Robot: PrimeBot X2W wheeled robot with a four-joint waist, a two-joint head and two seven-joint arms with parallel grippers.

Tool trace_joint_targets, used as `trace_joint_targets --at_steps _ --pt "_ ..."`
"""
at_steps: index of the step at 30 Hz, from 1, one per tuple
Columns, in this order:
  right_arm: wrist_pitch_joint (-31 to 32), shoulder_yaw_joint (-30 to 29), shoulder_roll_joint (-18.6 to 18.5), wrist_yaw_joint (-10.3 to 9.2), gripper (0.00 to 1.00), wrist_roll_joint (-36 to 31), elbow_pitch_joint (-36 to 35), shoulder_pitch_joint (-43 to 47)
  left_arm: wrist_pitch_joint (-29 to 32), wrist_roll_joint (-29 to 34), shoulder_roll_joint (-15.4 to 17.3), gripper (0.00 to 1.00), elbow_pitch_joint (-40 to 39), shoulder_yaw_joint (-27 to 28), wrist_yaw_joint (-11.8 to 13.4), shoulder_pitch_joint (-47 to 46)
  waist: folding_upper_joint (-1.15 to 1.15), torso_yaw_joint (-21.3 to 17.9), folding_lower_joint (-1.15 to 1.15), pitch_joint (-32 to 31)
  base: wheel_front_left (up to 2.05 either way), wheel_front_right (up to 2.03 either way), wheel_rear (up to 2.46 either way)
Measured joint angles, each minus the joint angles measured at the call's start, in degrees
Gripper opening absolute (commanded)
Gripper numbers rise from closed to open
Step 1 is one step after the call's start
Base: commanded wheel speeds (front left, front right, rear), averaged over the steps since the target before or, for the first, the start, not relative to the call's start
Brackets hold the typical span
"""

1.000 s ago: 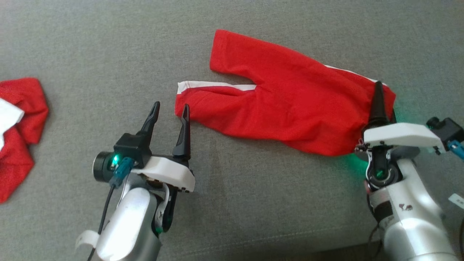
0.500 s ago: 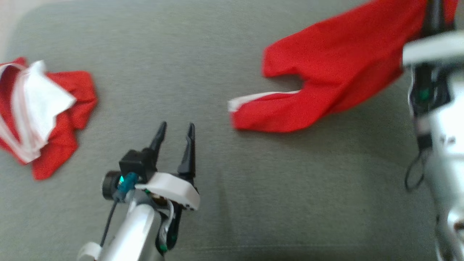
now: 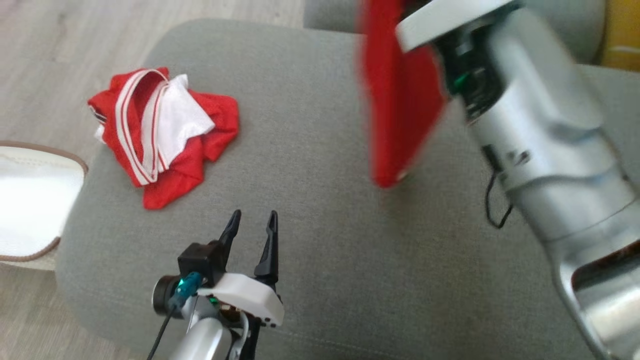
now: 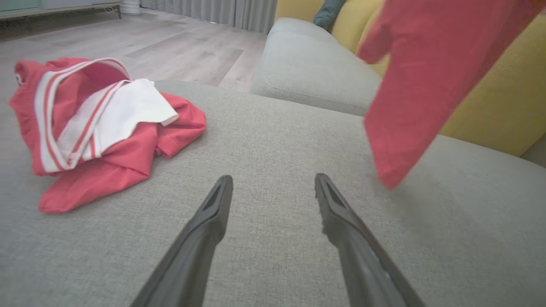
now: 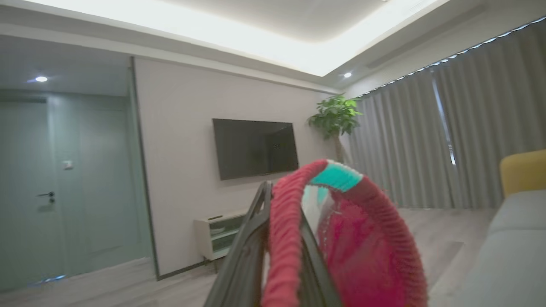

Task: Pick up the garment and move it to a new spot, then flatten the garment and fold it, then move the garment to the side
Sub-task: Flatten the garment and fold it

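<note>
The right gripper [image 5: 277,200] is clamped on the waistband of the garment [image 3: 395,100], which hangs over the far right of the grey cushion [image 3: 325,250]. The left gripper [image 3: 252,222] stands spread and empty over the near edge. Crumpled red-and-white clothing [image 3: 160,130] lies far left, well apart. A white, brown-rimmed object [image 3: 30,200] sits on the floor [image 3: 50,75] left of the cushion.

Matt red cloth garment [image 3: 395,100]; coarse grey woven cushion [image 3: 320,250].
</note>
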Motion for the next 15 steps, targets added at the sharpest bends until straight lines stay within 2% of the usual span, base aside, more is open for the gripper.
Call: trace_joint_targets --at_steps 4,6,9,12,14,15 --pt "-0.2 9.7 -1.7 0.02 0.00 2.5 -4.3 2.0 0.0 0.0 0.1 1.00 -0.4 1.1 0.4 0.4 0.00 -0.8 0.00 -0.5 0.00 0.00 0.00" --pt "-0.1 14.0 -5.4 0.05 0.00 3.4 -5.1 5.9 0.0 0.1 0.1 1.00 -0.6 1.3 0.4 0.4 0.00 -2.0 0.00 -0.2 0.00 0.00 0.00" --pt "-0.3 18.6 -12.8 0.05 0.00 3.7 -3.2 14.2 0.0 0.3 0.1 1.00 -0.5 1.4 0.1 0.2 0.00 -4.2 0.00 0.7 0.00 0.00 0.00" --pt "-1.6 19.9 -18.1 0.05 0.00 3.6 0.5 21.5 0.0 0.9 0.1 1.00 -0.3 1.5 0.0 -0.2 0.00 -6.2 0.00 1.7 0.00 0.00 0.00" --pt "-2.2 20.1 -19.4 0.05 0.49 3.2 2.9 24.2 0.0 1.3 0.1 1.00 0.2 1.6 -0.4 -0.8 0.00 -7.5 0.00 2.3 0.00 0.00 0.00" --pt "-2.4 19.7 -19.5 0.05 0.96 2.9 3.9 25.0 0.0 1.3 0.1 1.00 0.3 1.8 -0.4 -1.1 0.00 -8.0 0.00 2.6 0.00 0.00 0.00"
